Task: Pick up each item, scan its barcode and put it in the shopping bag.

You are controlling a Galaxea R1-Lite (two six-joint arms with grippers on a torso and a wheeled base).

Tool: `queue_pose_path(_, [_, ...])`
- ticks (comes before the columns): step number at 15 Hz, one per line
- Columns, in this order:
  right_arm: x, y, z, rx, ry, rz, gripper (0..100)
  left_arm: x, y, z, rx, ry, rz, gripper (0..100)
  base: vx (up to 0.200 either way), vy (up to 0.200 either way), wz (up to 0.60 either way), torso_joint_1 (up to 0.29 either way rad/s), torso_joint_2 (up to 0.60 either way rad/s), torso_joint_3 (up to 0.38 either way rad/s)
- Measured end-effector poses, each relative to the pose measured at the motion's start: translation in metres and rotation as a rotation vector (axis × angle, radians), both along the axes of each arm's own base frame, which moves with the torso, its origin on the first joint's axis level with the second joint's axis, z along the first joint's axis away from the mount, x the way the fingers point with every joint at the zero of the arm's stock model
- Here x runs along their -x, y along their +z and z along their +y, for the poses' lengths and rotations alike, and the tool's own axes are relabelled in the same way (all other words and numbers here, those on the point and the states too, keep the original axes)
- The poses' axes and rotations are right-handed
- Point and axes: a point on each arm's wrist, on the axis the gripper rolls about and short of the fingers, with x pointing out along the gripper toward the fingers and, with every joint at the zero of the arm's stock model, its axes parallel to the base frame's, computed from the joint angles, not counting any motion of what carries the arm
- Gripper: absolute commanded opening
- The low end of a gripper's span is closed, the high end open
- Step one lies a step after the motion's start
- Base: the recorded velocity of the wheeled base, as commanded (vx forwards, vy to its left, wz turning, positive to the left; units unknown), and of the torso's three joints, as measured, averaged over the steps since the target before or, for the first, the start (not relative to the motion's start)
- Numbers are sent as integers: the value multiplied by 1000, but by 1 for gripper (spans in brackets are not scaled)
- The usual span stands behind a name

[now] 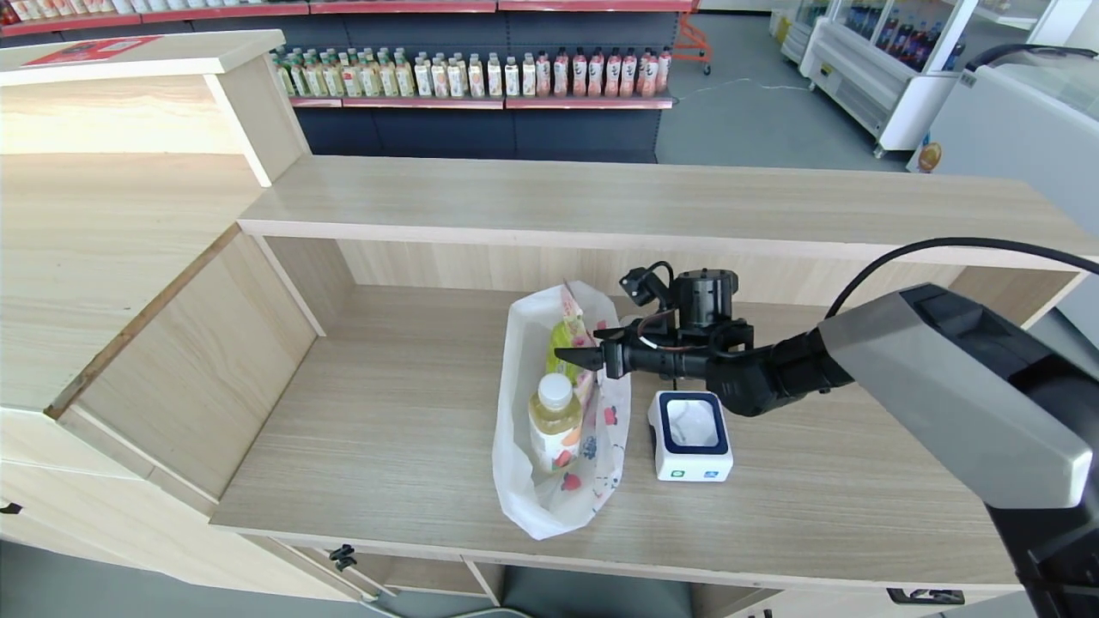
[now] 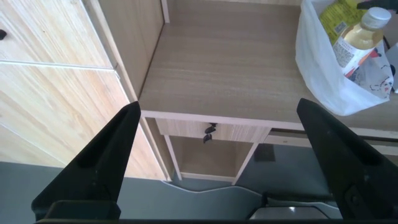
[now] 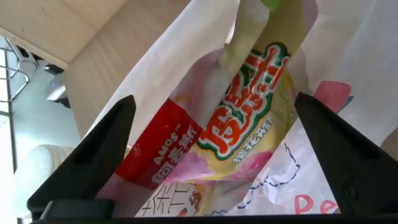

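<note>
- White plastic shopping bag [image 1: 515, 481] sits slumped on the wooden counter [image 1: 386, 429], holding a bottle [image 1: 555, 421] and a yellow snack packet [image 1: 568, 339].
- Our right gripper [image 1: 579, 348] hangs just over the bag's mouth, jaws wide and empty; a careless retreat could snag the thin film and drag the bag.
- A dragged bag might tip the bottle out or nudge the scanner [image 1: 689, 433] just beside it.
- Our left gripper [image 2: 219, 106], equally wide and empty, hangs off the counter's near edge, too far away to steady anything.
</note>
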Motion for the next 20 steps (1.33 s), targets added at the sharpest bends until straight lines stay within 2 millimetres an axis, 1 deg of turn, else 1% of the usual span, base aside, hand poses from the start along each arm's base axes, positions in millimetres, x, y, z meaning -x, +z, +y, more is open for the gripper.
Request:
queue_pose_path(3, [5, 29, -2, -45, -6, -32, 100, 0, 0, 0, 0, 0, 0, 100, 0, 0, 0, 0, 0, 0])
queue_pose_path(5, [14, 53, -9, -80, -20, -42, 100, 0, 0, 0, 0, 0, 0, 100, 0, 0, 0, 0, 0, 0])
queue_pose_path(7, [29, 83, -28, -112, -87, -55, 100, 0, 0, 0, 0, 0, 0, 100, 0, 0, 0, 0, 0, 0])
queue_pose_path(8, [42, 95, -42, -116, -131, -57, 100, 0, 0, 0, 0, 0, 0, 100, 0, 0, 0, 0, 0, 0])
queue_pose_path(9, [59, 104, -59, -115, -183, -54, 100, 0, 0, 0, 0, 0, 0, 100, 0, 0, 0, 0, 0, 0])
queue_pose_path(10, [78, 110, -76, -105, -246, -48, 100, 0, 0, 0, 0, 0, 0, 100, 0, 0, 0, 0, 0, 0])
queue_pose_path(11, [99, 111, -93, -85, -325, -37, 100, 0, 0, 0, 0, 0, 0, 100, 0, 0, 0, 0, 0, 0])
queue_pose_path(12, [125, 111, -110, -61, -406, -30, 100, 0, 0, 0, 0, 0, 0, 100, 0, 0, 0, 0, 0, 0])
queue_pose_path(14, [183, 105, -140, -19, -513, -14, 100, 0, 0, 0, 0, 0, 0, 100, 0, 0, 0, 0, 0, 0])
queue_pose_path(15, [219, 94, -156, 7, -559, 8, 100, 0, 0, 0, 0, 0, 0, 100, 0, 0, 0, 0, 0, 0])
queue_pose_path(17, [287, 72, -178, 41, -622, 21, 100, 0, 0, 0, 0, 0, 0, 100, 0, 0, 0, 0, 0, 0])
queue_pose_path(18, [316, 62, -185, 53, -646, 9, 100, 0, 0, 0, 0, 0, 0, 100, 0, 0, 0, 0, 0, 0])
queue_pose_path(20, [366, 43, -196, 79, -681, -16, 100, 0, 0, 0, 0, 0, 0, 100, 0, 0, 0, 0, 0, 0])
